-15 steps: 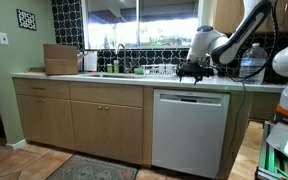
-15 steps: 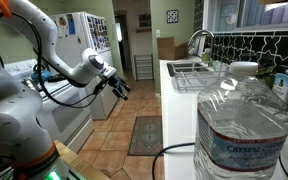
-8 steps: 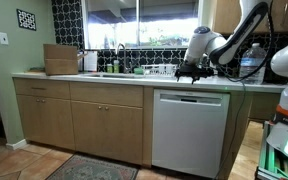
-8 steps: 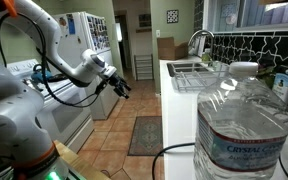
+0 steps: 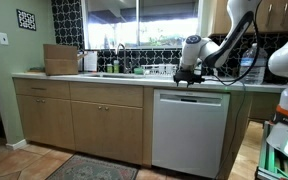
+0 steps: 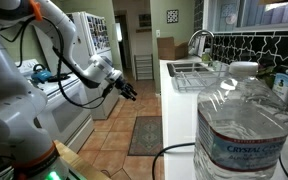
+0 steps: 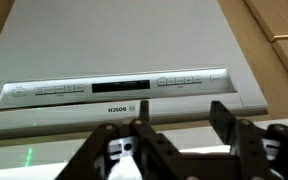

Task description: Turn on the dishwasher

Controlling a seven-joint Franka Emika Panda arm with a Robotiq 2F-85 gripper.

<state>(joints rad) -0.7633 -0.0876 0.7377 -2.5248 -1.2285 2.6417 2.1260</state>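
While the gripper [image 7: 181,138], jaws apart, hovers over the white dishwasher [image 7: 114,40] under the counter [image 5: 84,76] beside the wooden cabinets [image 5: 79,120], line one fingertip [image 7: 141,135] up with a single button on its control strip [image 7: 114,88] and press straight, gently.

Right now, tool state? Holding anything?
Tool: open, holding nothing, above the dishwasher control strip.
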